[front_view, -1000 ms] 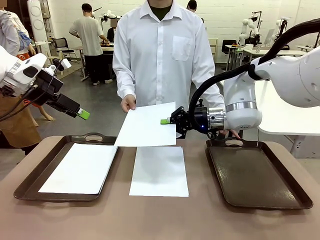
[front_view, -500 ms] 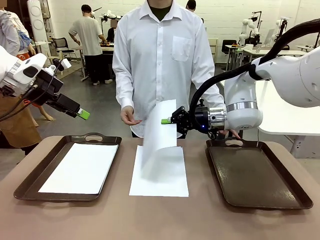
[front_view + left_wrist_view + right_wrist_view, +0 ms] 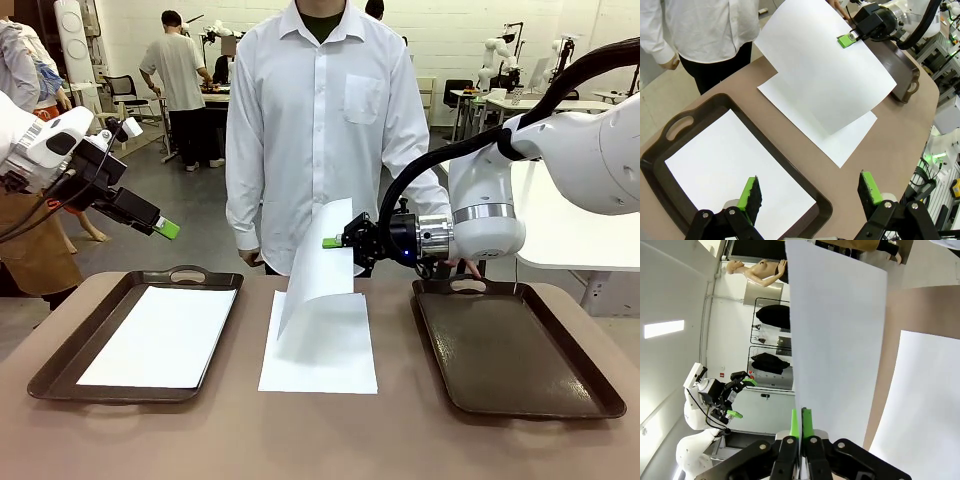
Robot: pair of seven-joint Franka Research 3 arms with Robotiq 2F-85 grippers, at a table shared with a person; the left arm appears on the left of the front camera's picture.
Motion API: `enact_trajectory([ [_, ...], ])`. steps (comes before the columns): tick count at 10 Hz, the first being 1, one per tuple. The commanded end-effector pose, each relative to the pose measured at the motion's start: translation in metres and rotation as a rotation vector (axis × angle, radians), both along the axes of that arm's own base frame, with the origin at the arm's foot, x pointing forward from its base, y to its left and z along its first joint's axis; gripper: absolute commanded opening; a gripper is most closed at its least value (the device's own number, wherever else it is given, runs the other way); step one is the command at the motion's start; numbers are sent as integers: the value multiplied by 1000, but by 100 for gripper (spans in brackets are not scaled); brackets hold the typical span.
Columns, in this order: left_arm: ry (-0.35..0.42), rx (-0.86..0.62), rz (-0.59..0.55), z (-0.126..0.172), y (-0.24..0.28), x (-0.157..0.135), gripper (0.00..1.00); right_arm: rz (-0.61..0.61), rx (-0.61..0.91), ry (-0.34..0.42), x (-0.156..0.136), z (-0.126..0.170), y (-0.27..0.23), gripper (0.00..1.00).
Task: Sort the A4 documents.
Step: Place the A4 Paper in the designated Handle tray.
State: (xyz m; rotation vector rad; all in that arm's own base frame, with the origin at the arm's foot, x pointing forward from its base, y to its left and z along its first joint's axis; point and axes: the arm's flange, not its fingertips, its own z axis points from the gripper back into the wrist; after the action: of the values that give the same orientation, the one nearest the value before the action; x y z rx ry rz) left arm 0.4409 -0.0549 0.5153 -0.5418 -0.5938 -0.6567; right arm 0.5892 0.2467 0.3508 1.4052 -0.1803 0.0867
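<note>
Table [image 3: 320, 440] w/ dark left tray [image 3: 60, 360] and bare right tray [image 3: 520, 350]. In the left tray lies the first A4 sheet [image 3: 160, 335]; mid-table btwn trays lies the second sheet [image 3: 325, 365], both flat, long axis near-to-far. The third sheet [image 3: 318, 260] hangs tilted, long axis slanting down to near-left, low end over the second sheet. My right gripper [image 3: 332, 242] is clamped on its upper right edge. My left gripper [image 3: 165, 229] is up at far left, jaws apart, nothing in them.
</note>
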Motion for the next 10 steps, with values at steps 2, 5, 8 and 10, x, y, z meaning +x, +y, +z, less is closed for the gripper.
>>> enact_trajectory([
  [2,-2,-2,0,0,0,0,100,0,0,0,0,0,0,1],
  [5,-2,-2,0,0,0,0,100,89,113,-36,-32,57,-55,1],
  [8,-2,-2,0,0,0,0,100,236,121,34,-42,89,-140,1],
  [10,-2,-2,0,0,0,0,100,186,24,92,-45,97,-198,1],
])
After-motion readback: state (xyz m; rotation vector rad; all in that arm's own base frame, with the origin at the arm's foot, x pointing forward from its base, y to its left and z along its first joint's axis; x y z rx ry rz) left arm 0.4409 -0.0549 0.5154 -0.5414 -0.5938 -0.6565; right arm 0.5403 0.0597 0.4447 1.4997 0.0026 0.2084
